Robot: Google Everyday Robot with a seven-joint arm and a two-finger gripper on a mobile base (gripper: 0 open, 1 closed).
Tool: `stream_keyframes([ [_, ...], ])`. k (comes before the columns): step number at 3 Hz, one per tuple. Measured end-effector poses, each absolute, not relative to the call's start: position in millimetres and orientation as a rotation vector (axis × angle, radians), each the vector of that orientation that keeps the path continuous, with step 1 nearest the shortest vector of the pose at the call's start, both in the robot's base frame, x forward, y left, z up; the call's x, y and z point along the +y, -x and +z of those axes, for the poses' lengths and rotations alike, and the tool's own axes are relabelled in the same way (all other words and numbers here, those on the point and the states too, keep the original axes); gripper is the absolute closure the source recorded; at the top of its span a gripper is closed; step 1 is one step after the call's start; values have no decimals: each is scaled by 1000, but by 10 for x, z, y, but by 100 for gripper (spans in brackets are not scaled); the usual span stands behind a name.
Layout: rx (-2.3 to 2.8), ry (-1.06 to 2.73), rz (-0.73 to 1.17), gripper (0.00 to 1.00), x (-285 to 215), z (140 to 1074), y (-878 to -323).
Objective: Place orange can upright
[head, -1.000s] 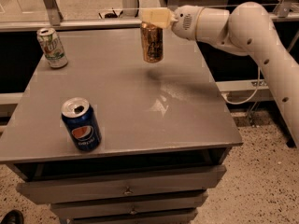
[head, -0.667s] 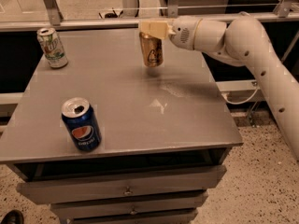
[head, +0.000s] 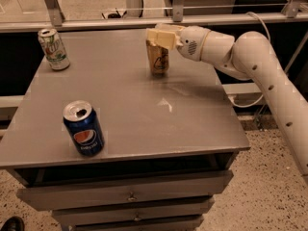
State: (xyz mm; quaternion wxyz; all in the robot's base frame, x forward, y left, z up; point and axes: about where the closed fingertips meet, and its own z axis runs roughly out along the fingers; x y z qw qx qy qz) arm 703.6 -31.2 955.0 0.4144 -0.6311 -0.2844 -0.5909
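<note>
The orange can (head: 159, 60) stands upright at the far middle of the grey table (head: 144, 114), its base at or just above the tabletop. My gripper (head: 160, 36) reaches in from the right and is shut on the can's top, with pale fingers (head: 155, 35) on either side of the rim. The can's top is hidden by the fingers.
A dark blue Pepsi can (head: 84, 129) stands upright at the near left. A white-and-green can (head: 54, 49) stands at the far left corner. My white arm (head: 260, 66) runs over the table's right edge. Drawers (head: 130, 196) sit under the tabletop; a rail runs behind it.
The gripper has moved down and slightly toward the camera with the orange can, bringing the can from above the table down to its surface.
</note>
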Motion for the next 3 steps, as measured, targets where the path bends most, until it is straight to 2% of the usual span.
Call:
stream_keyframes([
  [1,-676,1592,-1478,82,-359,9525,-7053],
  [2,-642,1601,-1465,58,-397,9497,-7070],
  [3,-608,1614,-1452,28,-432,9451,-7087],
])
